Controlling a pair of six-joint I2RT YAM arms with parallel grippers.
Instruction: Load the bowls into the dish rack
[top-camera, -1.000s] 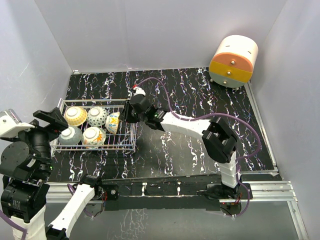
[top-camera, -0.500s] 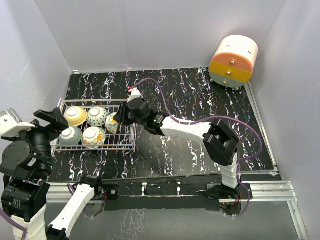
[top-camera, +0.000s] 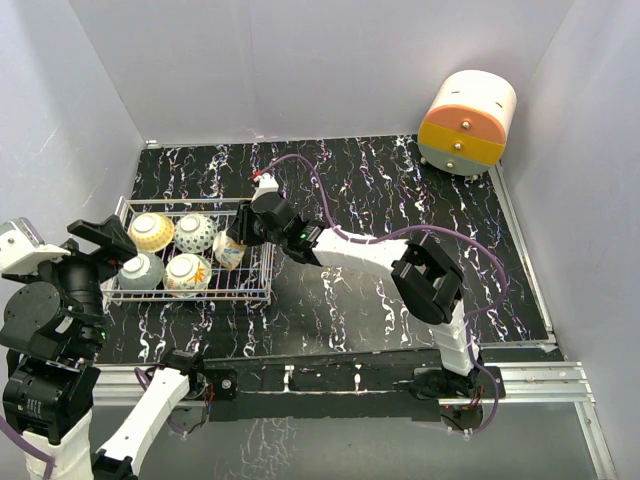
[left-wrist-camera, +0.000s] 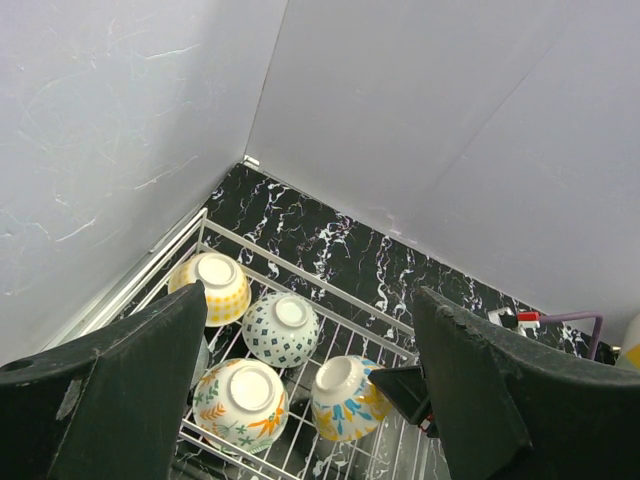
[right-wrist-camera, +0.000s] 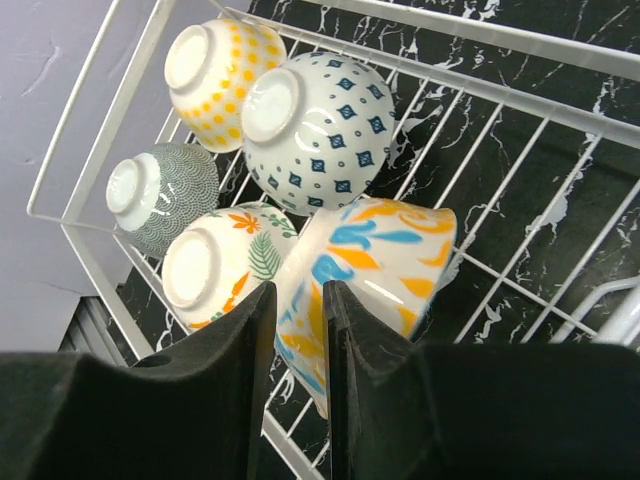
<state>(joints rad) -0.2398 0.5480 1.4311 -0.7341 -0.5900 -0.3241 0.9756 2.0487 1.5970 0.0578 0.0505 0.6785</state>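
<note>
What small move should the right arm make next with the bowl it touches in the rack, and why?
Probably keep nudging the bowl with the right claw so it settles. The claw presses against the outside of the blue-and-orange bowl, which is tilted, low inside the dish rack and seemingly resting on its wires beside the flowered bowl, so settling it looks like the only step left.

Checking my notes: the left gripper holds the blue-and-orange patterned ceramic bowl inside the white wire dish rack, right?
No, neither gripper holds the blue-and-orange patterned ceramic bowl inside the white wire dish rack; the right wrist view shows the right one only touching it.
</note>
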